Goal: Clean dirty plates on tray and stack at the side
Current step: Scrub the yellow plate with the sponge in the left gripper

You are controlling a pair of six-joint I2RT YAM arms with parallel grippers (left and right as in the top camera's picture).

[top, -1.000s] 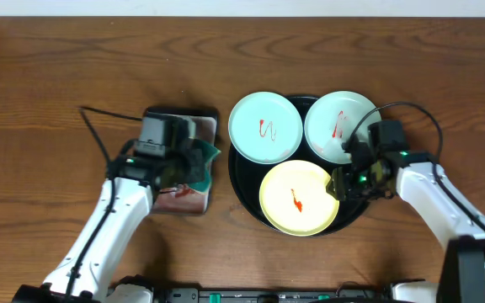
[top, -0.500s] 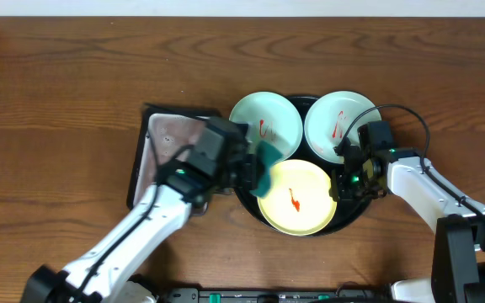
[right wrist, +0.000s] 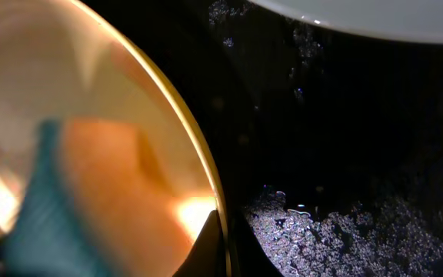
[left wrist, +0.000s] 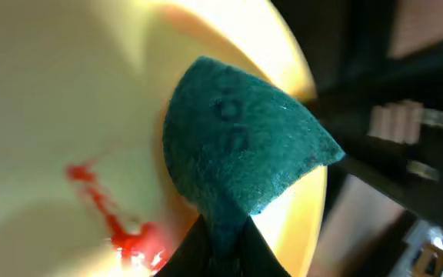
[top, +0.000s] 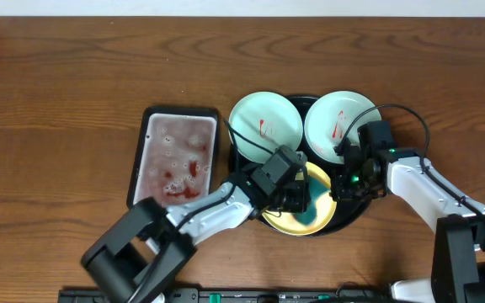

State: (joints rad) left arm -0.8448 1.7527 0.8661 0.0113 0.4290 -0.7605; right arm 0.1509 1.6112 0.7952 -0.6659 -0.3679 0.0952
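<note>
- three smeared plates (top: pixel 264 126) on the tray (top: pixel 303 101); yellow plate (top: pixel 286 223) wipe in hand.
- left gripper (top: pixel 303 198) pinches sponge (left wrist: pixel 237 146), right gripper (top: pixel 342 187) clamps its rim.
- next: drag sponge across the smear (left wrist: pixel 110 223).

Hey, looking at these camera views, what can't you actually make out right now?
Left wrist: the red sauce smear is blurred, its lower end unclear.
Overhead: the left end effector covers that smear on the pale yellow round plate.
Overhead: the right end effector's jaws sit hidden under its own housing.
Right wrist: the teal scrubbing sponge is only a blur.
</note>
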